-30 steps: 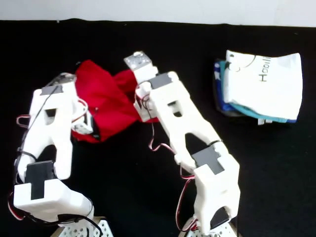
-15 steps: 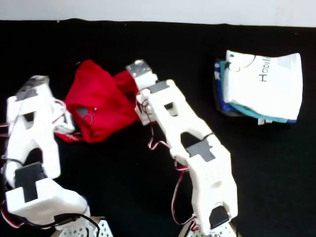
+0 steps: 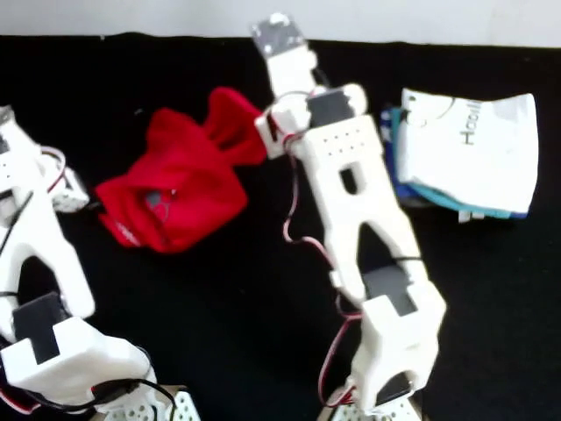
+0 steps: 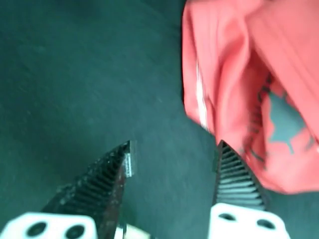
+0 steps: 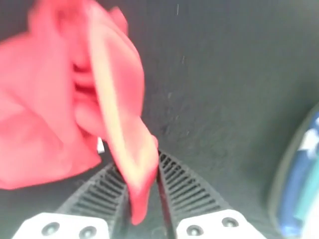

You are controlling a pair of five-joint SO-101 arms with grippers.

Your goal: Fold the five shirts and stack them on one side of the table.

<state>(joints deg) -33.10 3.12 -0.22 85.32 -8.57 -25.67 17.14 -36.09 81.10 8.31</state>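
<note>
A crumpled red shirt (image 3: 171, 193) is seen left of centre in the high view. It lies on the black counter (image 3: 219, 298), with one end drawn up toward the upper middle of the frame. That end is pinched between the right fingers (image 5: 169, 179), which are closed tight on a fold of the cloth. The left fingers (image 4: 107, 177) are spread wide with nothing between them, beside the shirt's edge. A stack of folded shirts (image 3: 465, 153), a white one on top, is set at the upper right, well apart from the red shirt.
</note>
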